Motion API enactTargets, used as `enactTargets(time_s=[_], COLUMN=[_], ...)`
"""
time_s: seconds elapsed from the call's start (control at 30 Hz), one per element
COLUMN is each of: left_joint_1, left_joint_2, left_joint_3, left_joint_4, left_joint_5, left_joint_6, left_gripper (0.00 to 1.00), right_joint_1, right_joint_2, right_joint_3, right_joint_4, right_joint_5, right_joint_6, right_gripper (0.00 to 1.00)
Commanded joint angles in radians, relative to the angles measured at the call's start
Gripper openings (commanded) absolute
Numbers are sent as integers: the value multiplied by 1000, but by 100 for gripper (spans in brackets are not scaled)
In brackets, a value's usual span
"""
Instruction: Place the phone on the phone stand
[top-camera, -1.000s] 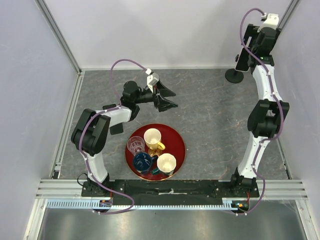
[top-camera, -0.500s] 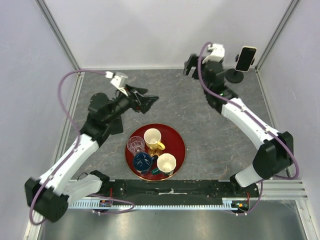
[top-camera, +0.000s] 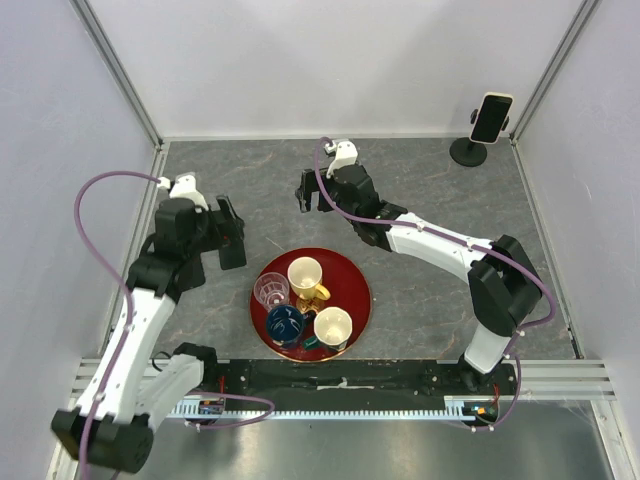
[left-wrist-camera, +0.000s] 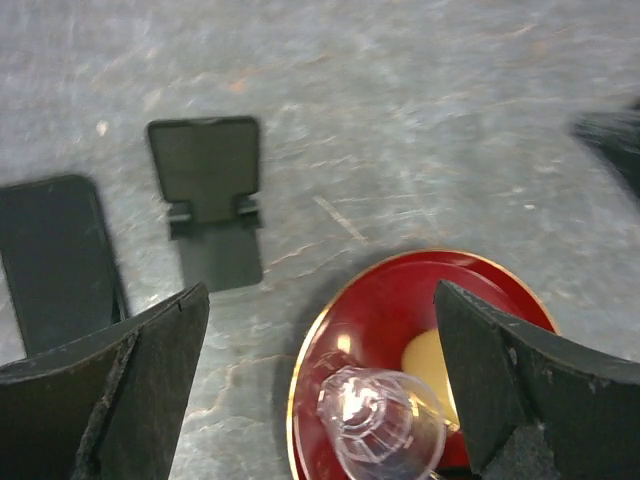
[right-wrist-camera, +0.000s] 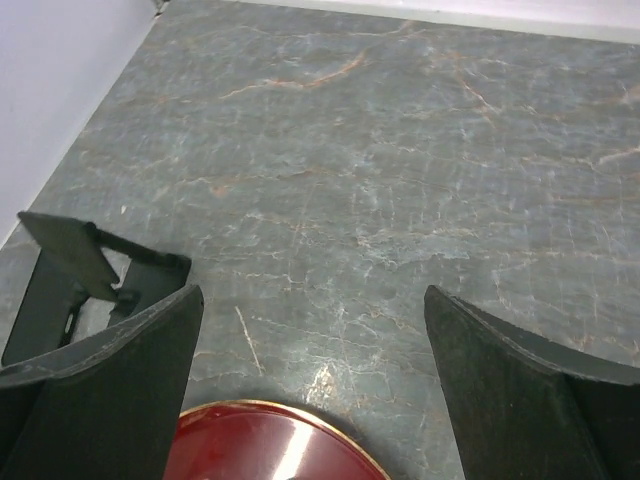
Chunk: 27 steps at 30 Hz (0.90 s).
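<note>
Top view first: a phone (top-camera: 491, 117) is sitting upright on a stand (top-camera: 468, 152) in the far corner, well off to the right of my right hand (top-camera: 310, 190). A second ago that hand was up there with it; now it's swung back over the middle of the tabletop (top-camera: 430, 200), just past the red tray (top-camera: 360, 272). The left hand (top-camera: 230, 238) has pulled in too.

Left wrist view: hand (left-wrist-camera: 320, 292) spread wide, nothing in it. A black bracket (left-wrist-camera: 210, 195) lies ahead, a flat black slab (left-wrist-camera: 55, 260) is off to its left, and the tray (clear glass (left-wrist-camera: 380, 420) on it) sits right underneath.

Right wrist view: hand (right-wrist-camera: 312, 295) wide open and empty, with bare tabletop ahead.

That phone isn't in either wrist view. The job isn't done yet: my open left hand goes down to the black bracket next.
</note>
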<state>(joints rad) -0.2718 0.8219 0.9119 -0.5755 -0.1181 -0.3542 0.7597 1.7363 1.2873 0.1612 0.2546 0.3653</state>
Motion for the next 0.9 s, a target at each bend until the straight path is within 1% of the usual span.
enactTargets(time_s=[0.0,0.03,0.07,0.1,0.17,0.2,0.23,0.27,0.3,0.37,0.4,0.67,0.73,0.87], left_joint_1=[224,235,235,235,229,224,221,221,220,189,175,169,169,171], left_joint_2=[184,198,216,270,357,399,471,486,494,503,510,620,634,648], left_joint_3=[-1,4,1,5,77,109,152,159,156,147,145,171,186,185], left_joint_4=[38,60,122,131,109,50,37,40,78,111,130,163,155,167], left_joint_5=[180,172,160,122,95,15,-17,-23,-17,-35,-85,-144,-175,-192], left_joint_6=[50,63,108,107,101,78,63,52,54,79,87,100,103,121], left_gripper=[100,100,100,100,100,100,100,100,100,100,100,98,96,96], right_joint_1=[-19,-20,-23,-26,-37,-42,-52,-60,-66,-86,-92,-145,-154,-163], right_joint_2=[-27,-34,-46,-49,-57,-58,-60,-69,-73,-87,-90,-106,-104,-104], right_joint_3=[18,9,-5,-11,-22,-26,-32,-51,-60,-83,-89,-123,-125,-129], right_joint_4=[129,133,138,138,141,144,150,170,181,204,208,228,227,228], right_joint_5=[-163,-150,-138,-130,-123,-126,-136,-144,-155,-176,-181,-198,-206,-210], right_joint_6=[-98,-121,-130,-138,-146,-146,-143,-131,-126,-105,-100,-69,-63,-58], right_gripper=[98,98,98,98,98,98,98,98,98,98,98,98,98,98])
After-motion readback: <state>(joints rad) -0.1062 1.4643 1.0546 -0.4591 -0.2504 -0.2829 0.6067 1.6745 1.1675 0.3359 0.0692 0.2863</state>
